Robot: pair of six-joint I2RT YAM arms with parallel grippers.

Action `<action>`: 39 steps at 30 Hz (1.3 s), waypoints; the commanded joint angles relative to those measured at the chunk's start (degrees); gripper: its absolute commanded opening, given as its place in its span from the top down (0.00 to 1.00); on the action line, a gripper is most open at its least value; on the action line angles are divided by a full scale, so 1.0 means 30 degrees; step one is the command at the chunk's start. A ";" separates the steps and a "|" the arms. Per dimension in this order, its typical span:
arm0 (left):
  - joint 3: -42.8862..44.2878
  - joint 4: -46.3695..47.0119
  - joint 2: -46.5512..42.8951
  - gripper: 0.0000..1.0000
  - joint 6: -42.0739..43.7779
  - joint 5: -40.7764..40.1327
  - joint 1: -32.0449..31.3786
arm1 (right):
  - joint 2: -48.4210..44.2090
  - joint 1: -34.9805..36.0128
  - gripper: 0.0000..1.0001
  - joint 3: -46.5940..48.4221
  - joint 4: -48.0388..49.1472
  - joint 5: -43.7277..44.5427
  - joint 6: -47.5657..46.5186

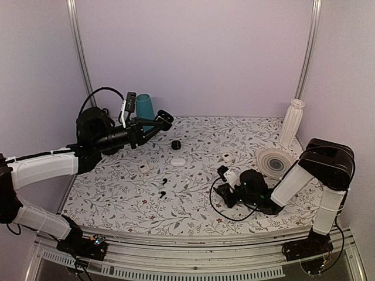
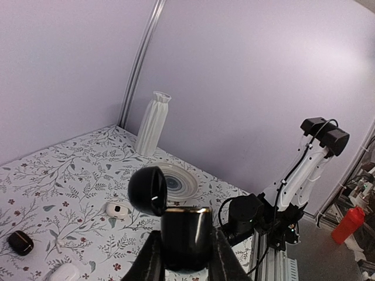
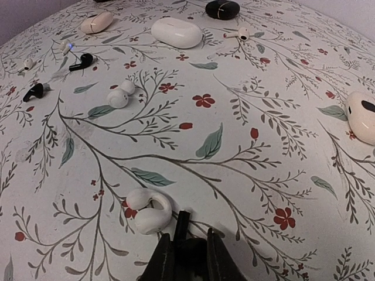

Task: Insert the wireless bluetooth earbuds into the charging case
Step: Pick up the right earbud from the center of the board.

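At the near right, the right gripper [image 3: 186, 241] sits low on the table [image 1: 117, 199], jaws pinched together beside a white clip earbud [image 3: 149, 209]. Farther left, two black earbuds [image 3: 82, 60] lie loose. At the far left, the left gripper [image 2: 186, 253] clamps the open charging case [image 2: 186, 229], raised above the table.

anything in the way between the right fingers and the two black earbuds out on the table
yes: a white clip-shaped earbud lies right beside the fingers of the right gripper on that side, and a round white earbud sits further along, near the line to the two black earbuds
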 commanded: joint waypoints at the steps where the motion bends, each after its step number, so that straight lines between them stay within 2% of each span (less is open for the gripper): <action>1: 0.0557 -0.0058 0.0543 1.00 0.0619 -0.0118 0.0183 | -0.0859 -0.0143 0.95 -0.0127 -0.3221 0.0032 0.0644; 11: 0.0959 -0.0297 0.1744 1.00 0.1750 -0.0210 0.0103 | -0.3397 -0.0893 0.95 0.0169 -0.5716 -0.0860 0.1415; 21: 0.1848 -0.1203 0.3721 1.00 0.4173 -0.0623 -0.0427 | -0.5978 -0.1730 0.94 0.1158 -0.8647 -0.3183 0.2188; 39: 0.2445 -0.1461 0.5856 1.00 0.6552 -0.0766 -0.1384 | -0.9169 -0.1945 0.95 0.5707 -1.5662 -0.5466 0.2584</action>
